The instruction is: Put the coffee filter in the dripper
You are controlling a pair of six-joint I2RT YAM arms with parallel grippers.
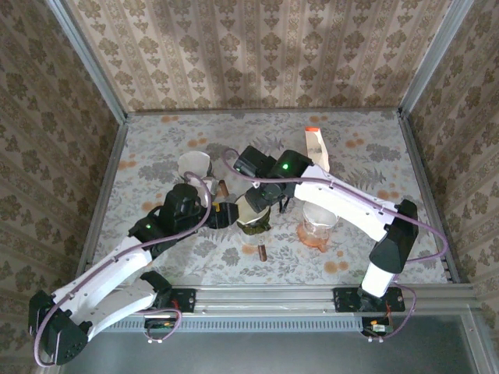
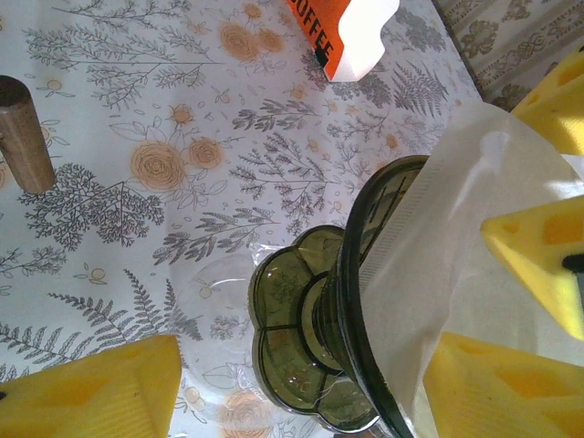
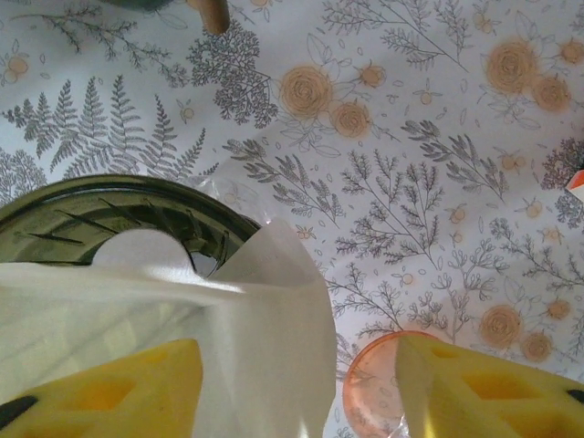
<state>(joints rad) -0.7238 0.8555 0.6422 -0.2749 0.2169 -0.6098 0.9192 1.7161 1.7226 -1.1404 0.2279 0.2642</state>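
Note:
The dark green dripper [image 1: 254,224] stands at the table's middle. The white paper coffee filter [image 1: 251,206] sits in its mouth, one flap sticking out over the rim. In the right wrist view the filter [image 3: 255,328] lies against one yellow finger [image 3: 109,392] while the other stands well apart, so my right gripper [image 3: 301,401] is open above the dripper rim [image 3: 91,214]. My left gripper [image 2: 292,401] is open, its fingers [image 2: 91,392] spread on either side of the dripper's base [image 2: 306,338], with a gap to the left one. The filter [image 2: 447,274] fills only part of the dripper's cone.
A clear glass with an orange base [image 1: 318,226] stands right of the dripper, close under the right arm. A white and orange coffee package [image 1: 316,148] lies farther back. A white bowl-like stack [image 1: 195,165] sits behind the left gripper. A small wooden piece [image 1: 262,251] lies in front.

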